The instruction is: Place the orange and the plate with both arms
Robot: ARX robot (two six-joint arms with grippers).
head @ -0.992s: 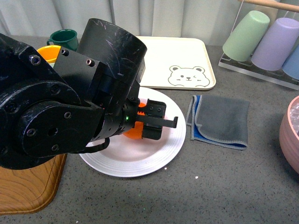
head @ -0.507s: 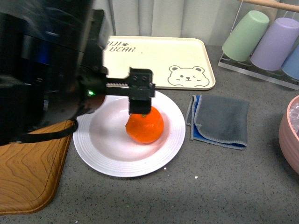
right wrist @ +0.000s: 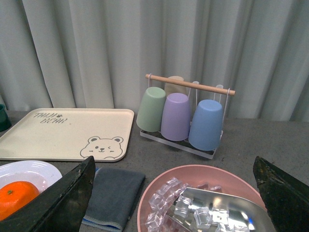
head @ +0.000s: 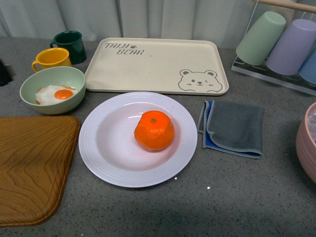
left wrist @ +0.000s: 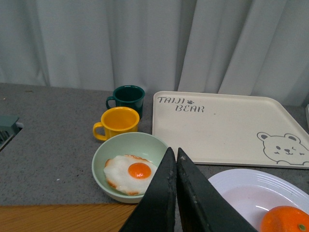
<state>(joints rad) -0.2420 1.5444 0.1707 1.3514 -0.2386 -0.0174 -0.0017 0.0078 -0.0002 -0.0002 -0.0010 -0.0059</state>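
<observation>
Grey counter (head: 247, 197) bears dimpled orange (head: 154, 130) on ridged white plate (head: 106, 148).

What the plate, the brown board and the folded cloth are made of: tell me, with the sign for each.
The plate looks like glazed ceramic or melamine: smooth white, soft sheen, moulded rim rings; which one is unclear. The board looks like wood or wood-look laminate: brown, wavy grain, matte. The cloth is soft fabric, perhaps microfibre: grey over blue, folded, stitched edges.
</observation>
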